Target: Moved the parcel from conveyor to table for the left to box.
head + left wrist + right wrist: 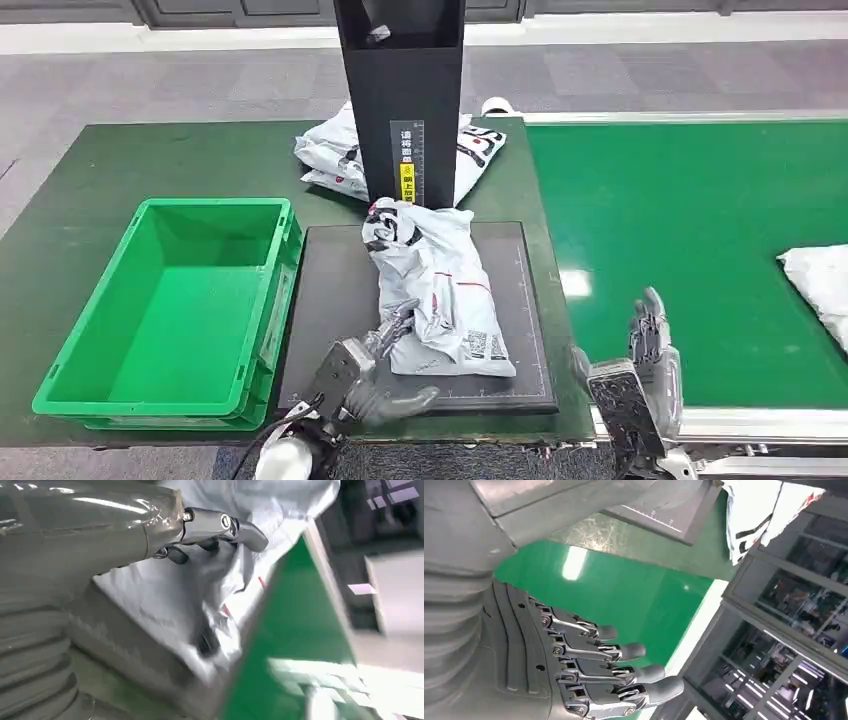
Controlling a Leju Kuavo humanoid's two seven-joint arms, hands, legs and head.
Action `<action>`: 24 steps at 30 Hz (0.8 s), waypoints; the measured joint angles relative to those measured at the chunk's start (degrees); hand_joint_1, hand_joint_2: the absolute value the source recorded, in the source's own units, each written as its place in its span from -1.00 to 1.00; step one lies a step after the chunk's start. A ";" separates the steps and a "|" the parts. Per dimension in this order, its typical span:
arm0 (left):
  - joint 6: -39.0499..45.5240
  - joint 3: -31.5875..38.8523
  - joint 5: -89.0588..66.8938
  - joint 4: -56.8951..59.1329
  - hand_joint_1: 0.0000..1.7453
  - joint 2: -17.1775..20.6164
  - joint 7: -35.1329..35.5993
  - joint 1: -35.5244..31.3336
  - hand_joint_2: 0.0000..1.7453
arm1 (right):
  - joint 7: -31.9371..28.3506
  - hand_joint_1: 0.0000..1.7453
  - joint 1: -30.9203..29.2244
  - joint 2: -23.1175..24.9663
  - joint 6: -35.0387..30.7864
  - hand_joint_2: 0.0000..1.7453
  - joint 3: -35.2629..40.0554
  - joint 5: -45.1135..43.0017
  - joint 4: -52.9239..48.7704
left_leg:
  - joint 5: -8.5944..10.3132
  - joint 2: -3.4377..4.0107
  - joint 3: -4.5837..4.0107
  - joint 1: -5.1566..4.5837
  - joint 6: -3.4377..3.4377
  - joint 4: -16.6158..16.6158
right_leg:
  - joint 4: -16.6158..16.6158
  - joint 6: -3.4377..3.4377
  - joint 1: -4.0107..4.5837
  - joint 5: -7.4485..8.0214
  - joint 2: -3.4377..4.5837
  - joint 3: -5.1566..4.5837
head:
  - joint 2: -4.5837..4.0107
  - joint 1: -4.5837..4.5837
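Nearest in the head view, the left hand (372, 372) reaches onto the near left corner of the dark scale plate (330, 300), fingers on the near edge of the white parcel (440, 290) and thumb stretched along the plate below it; whether it has actually closed on the bag I cannot tell. That parcel lies on the plate, off the conveyor (700, 240), with the green crate (170, 300) just to its left and a black post (400, 90) at the far edge. On the right, the right hand (650, 370) hangs over the near conveyor edge, fingers straight and apart, holding nothing. Another parcel (815, 280) waits at the belt's far right.

Left wrist view: fingers (220, 525) press into crumpled wrapper (165, 600), blurred.

Right wrist view: fingers (624, 670) are spread over the green belt (624, 590).

My worry is the slippery, loose wrapper: a shallow pinch on one corner could slide out, or the bag could sag and catch the crate's near wall
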 measured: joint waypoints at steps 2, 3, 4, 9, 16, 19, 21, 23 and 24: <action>6.82 -0.68 -6.84 0.26 -1.00 0.02 1.49 -0.58 1.00 | 0.17 -1.00 0.09 0.24 -0.04 1.00 -0.44 0.20 -0.09 | 0.00 0.00 0.00 0.00 0.00 0.00 | 0.00 0.00 0.00 0.00 0.00 -0.01 | 0.00 0.00; 10.37 -1.04 -10.91 0.50 -1.00 0.02 2.70 -0.98 1.00 | 0.26 -1.00 0.08 0.33 -0.07 1.00 -0.61 0.37 -0.13 | 0.00 0.00 0.00 0.00 0.00 0.00 | 0.00 0.00 0.00 0.00 0.00 0.00 | 0.00 0.00; 14.94 -1.57 -16.54 0.87 -1.00 0.02 4.73 -1.43 1.00 | 0.44 -1.00 0.08 0.46 -0.11 1.00 -0.63 0.48 -0.18 | 0.00 0.00 0.01 0.00 0.00 0.00 | 0.00 0.00 0.00 0.00 0.00 0.00 | -0.02 0.00; 32.52 -5.10 -46.09 4.16 -1.00 -0.22 13.77 -4.84 1.00 | 0.65 -1.00 -0.12 1.20 0.46 1.00 -1.38 0.57 -0.22 | 0.02 -0.02 0.02 0.00 0.01 0.01 | 0.00 0.01 -0.01 0.01 0.00 0.02 | -0.02 0.00; 35.77 -11.64 -59.79 8.35 -1.00 -0.37 19.29 -8.54 1.00 | -0.46 -1.00 -1.56 1.88 0.59 1.00 -1.38 0.16 0.57 | 0.01 0.01 0.02 -0.01 0.01 0.01 | 0.00 0.02 -0.01 0.02 0.03 0.01 | 0.00 0.00; 35.77 -13.07 -60.38 9.85 -1.00 -0.52 20.50 -10.25 1.00 | -0.48 -1.00 -2.82 1.88 0.59 1.00 -1.38 -0.24 1.25 | 0.02 0.02 0.02 -0.01 0.01 0.01 | 0.00 0.02 -0.01 0.03 0.02 0.02 | 0.00 0.00; 35.77 -13.55 -60.49 10.62 -1.00 -0.70 20.83 -11.10 1.00 | -0.46 -1.00 -3.40 1.88 0.61 1.00 -1.38 -0.37 1.66 | 0.02 0.02 0.03 -0.01 0.01 0.01 | 0.00 0.02 -0.01 0.03 0.02 0.02 | 0.00 0.00; 35.81 -13.92 -60.73 11.41 -1.00 -0.92 21.02 -11.74 1.00 | -0.44 -1.00 -3.96 1.88 0.61 1.00 -1.38 -0.57 2.21 | 0.02 0.02 0.03 0.00 0.01 0.01 | 0.00 0.02 0.00 0.03 0.02 0.02 | 0.00 0.00; 35.88 -14.05 -60.75 11.61 -1.00 -0.92 21.05 -11.91 1.00 | -0.44 -1.00 -4.24 1.88 0.59 1.00 -1.38 -0.61 2.49 | 0.02 0.02 0.03 0.00 0.01 0.01 | 0.00 0.01 0.00 0.03 0.03 0.02 | 0.00 0.00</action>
